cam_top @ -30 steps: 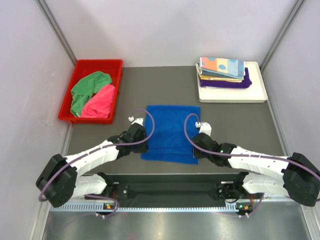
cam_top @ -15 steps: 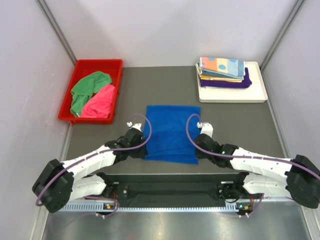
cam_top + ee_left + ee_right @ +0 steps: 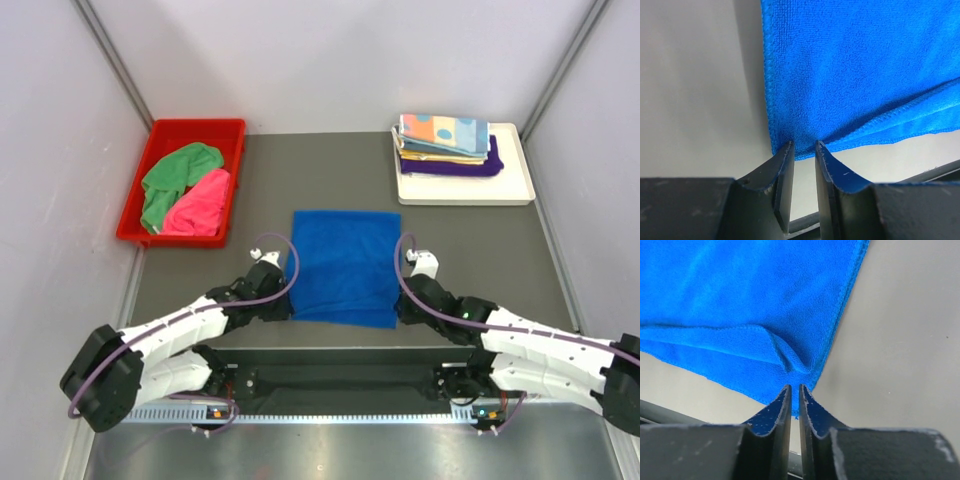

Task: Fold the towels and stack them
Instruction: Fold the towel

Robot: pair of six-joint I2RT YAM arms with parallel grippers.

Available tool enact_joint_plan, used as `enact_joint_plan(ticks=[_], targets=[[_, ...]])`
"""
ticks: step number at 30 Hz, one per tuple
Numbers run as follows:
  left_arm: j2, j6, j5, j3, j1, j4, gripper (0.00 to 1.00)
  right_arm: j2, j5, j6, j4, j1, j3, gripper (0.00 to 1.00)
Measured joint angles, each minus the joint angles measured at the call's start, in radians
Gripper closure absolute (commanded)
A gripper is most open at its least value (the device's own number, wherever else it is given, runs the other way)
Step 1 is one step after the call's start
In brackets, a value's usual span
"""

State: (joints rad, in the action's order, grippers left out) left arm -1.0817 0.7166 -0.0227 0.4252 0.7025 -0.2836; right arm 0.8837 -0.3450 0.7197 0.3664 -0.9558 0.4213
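- Pale walls box in a dark grey desk, with two arms reaching in from its near edge.
- Done, as I judge it: a folded stack of towels sits on a white rectangular tray at the far right. Its top towel is orange-pink with teal dots, with yellow and purple layers under it.
- In hand: a royal blue terry towel lies spread in the middle of the desk, already folded in half.
- Left to do: a crumpled green cloth towel and a crumpled pink cloth towel wait in a red plastic bin at the far left.
- So the job looks past halfway, with one towel to finish folding and two more to fetch.
- At the near left corner of the spread towel, the left hand has its fingers a narrow gap apart. The hem reaches just into that gap, but I cannot tell whether they grip it.
- At the near right corner, the right hand has its fingers closed to a thin slit, seemingly pinching the cloth.
- Only the top view shows the bin, the tray, the stack and the loose towels, but the wrists hide the fingertips there.
- Only the wrist views show that the towel is doubled. A second layer's stitched edge crosses it, and a raised ridge of cloth runs toward the right fingertips.
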Motion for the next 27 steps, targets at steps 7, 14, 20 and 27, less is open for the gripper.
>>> enact_joint_plan(ticks=[7, 14, 20, 27], targets=[[0.011, 0.027, 0.003, -0.006, 0.003, -0.005, 0.73, 0.092, -0.007, 0.0, -0.003, -0.032, 0.022, 0.87], [0.011, 0.045, 0.003, -0.008, 0.005, -0.008, 0.73, 0.201, -0.058, 0.011, -0.006, -0.084, 0.07, 0.83], [0.011, 0.045, 0.003, -0.008, 0.006, -0.008, 0.73, 0.212, -0.106, 0.02, -0.005, -0.102, 0.089, 0.79], [0.011, 0.045, 0.003, -0.008, 0.006, -0.008, 0.73, 0.285, -0.14, 0.017, -0.014, -0.103, 0.126, 0.77]])
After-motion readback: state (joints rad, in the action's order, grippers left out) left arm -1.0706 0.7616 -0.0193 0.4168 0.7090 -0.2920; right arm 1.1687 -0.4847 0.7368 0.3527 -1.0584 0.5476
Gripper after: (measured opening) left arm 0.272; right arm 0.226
